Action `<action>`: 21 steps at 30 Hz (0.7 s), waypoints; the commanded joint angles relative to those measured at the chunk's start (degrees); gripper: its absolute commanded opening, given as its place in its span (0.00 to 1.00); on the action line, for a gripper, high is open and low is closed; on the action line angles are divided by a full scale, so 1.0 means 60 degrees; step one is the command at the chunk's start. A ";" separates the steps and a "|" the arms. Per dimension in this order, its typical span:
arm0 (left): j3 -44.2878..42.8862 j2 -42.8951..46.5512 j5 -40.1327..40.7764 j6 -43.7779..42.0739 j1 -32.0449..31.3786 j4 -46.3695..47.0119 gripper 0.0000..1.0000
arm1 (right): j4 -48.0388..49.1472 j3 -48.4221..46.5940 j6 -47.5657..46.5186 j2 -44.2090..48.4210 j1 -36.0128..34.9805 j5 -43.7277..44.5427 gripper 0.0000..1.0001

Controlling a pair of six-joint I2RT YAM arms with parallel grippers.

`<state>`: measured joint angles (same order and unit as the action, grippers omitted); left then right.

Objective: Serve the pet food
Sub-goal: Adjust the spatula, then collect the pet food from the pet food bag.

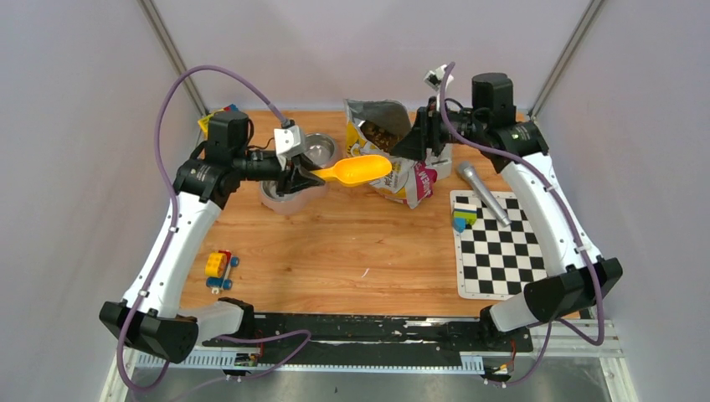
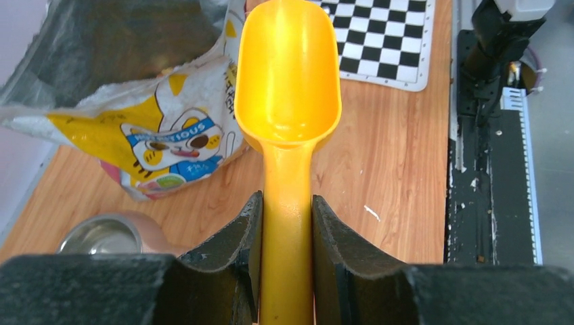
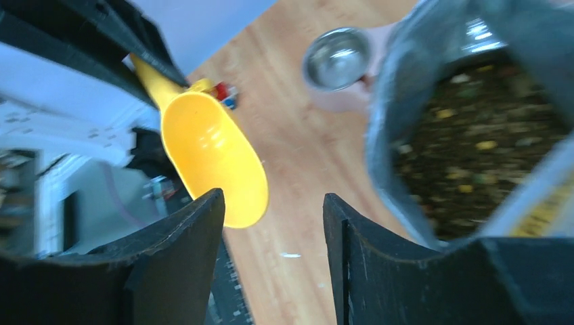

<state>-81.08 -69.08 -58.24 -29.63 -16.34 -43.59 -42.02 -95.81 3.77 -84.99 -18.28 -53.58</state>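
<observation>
Lying loose in the crinkly, foil-lined bag (image 1: 408,177) at the worktop's (image 1: 352,251) back, the pet food (image 1: 381,132) is light, dry kibble that would spill rather than pinch, so it is best taken with the stiff, smooth scoop (image 2: 288,88), clamped by the handle in the left gripper (image 2: 287,203), while the right gripper (image 3: 274,203), seemingly beside the bag's rim, has its jaws apart and empty.

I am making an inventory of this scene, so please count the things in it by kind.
Feeding things: 3 (scoop, food bag, double bowl)
Toys: 2 (block car, block stack)
Other: 2 (microphone, chequered mat)
Unclear: 1 (coloured thing, half hidden, far left corner)
Total: 8
</observation>
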 commanded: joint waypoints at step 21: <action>0.1041 0.1786 0.3664 0.0309 0.0386 0.0115 0.00 | -0.0526 -0.4060 -0.3163 -0.2897 -0.0014 0.6754 0.57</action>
<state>-75.75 -60.05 -37.54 -28.80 -15.07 -44.95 -43.35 -113.89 -13.74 -99.31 -17.58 -14.41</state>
